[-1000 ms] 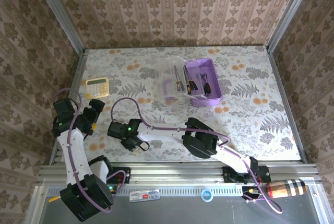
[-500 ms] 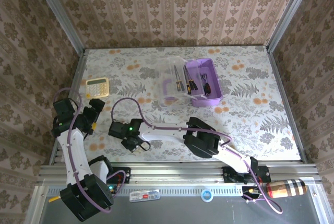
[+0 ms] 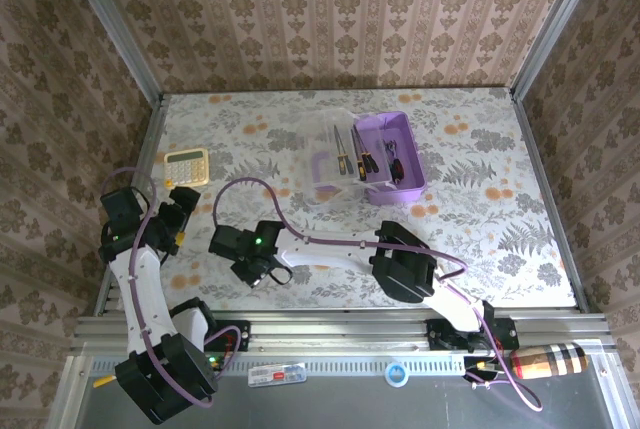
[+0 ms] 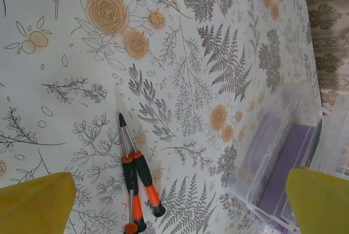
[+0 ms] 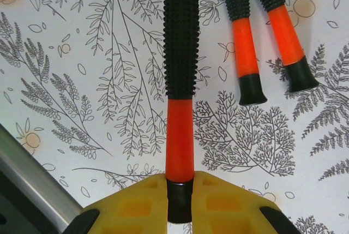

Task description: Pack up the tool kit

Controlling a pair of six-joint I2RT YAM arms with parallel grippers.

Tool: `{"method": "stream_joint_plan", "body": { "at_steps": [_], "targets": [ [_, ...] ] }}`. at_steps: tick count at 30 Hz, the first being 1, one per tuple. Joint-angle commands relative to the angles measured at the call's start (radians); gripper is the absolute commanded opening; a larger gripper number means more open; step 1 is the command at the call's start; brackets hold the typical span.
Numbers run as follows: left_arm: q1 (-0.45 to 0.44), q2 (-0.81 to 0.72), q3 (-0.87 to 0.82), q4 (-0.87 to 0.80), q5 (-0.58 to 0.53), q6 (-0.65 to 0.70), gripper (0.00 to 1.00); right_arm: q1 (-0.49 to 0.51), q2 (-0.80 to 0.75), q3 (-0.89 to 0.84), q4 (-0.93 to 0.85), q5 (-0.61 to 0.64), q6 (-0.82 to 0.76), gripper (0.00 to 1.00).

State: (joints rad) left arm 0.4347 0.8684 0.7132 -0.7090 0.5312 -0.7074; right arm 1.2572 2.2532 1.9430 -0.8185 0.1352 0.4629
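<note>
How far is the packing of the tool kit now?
Done: a few tools lie in the translucent purple plastic box and the clear tray beside it. In hand: the right tool is shut on one black-orange-handled screwdriver. Left: two more such screwdrivers on the table, then closing the box.

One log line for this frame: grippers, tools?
right gripper: shut on screwdriver, handle end | left gripper: open, holding nothing | two screwdrivers: loose on table beside it | purple box: open
</note>
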Motion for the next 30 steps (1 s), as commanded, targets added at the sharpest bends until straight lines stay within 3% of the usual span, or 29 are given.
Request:
{"method": "stream_joint_plan", "body": {
  "at_steps": [1,11,21,25,30],
  "targets": [
    [0.012,-0.007,0.01,0.004,0.029,-0.022,1.0,-0.006,-0.066,-0.004,-0.029,0.057,-0.005,0.14],
    [0.012,-0.021,0.022,0.013,0.056,-0.027,1.0,-0.071,-0.157,0.004,-0.094,0.134,0.015,0.14],
    [-0.034,-0.05,-0.006,0.068,0.13,-0.046,1.0,-0.298,-0.324,-0.086,-0.081,0.176,-0.017,0.14],
    [-0.145,-0.107,-0.069,0.161,0.084,-0.119,1.0,-0.431,-0.361,-0.143,-0.064,0.176,-0.068,0.13],
    [-0.405,-0.138,-0.155,0.314,-0.018,-0.247,1.0,-0.566,-0.367,-0.187,-0.036,0.11,-0.068,0.13]
  ]
}}
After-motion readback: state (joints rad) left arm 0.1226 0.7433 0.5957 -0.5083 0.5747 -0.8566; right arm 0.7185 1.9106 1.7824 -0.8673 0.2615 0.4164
